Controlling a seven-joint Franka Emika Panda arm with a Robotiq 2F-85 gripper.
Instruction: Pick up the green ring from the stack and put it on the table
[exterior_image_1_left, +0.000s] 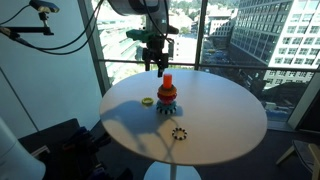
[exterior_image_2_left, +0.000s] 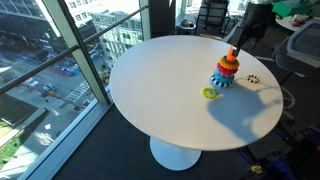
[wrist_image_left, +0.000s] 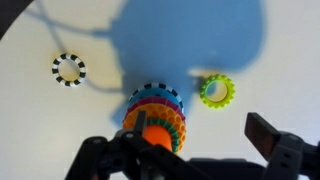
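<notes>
The stack (exterior_image_1_left: 167, 95) stands near the middle of the round white table (exterior_image_1_left: 215, 140), with red and orange rings on top and a blue cog-edged base. The green ring (exterior_image_1_left: 147, 101) lies flat on the table beside the stack, apart from it. Both also show in an exterior view, the stack (exterior_image_2_left: 225, 73) and the ring (exterior_image_2_left: 209, 93), and in the wrist view, the stack (wrist_image_left: 155, 115) and the ring (wrist_image_left: 216, 90). My gripper (exterior_image_1_left: 155, 62) hangs above the stack, open and empty (wrist_image_left: 185, 150), with the stack's top close to one finger.
A pale ring with dark dots (exterior_image_1_left: 179, 133) lies on the table on the stack's other side; it also shows in the wrist view (wrist_image_left: 69, 69). Floor-to-ceiling windows stand behind the table. Office chairs (exterior_image_2_left: 212, 14) stand beyond it.
</notes>
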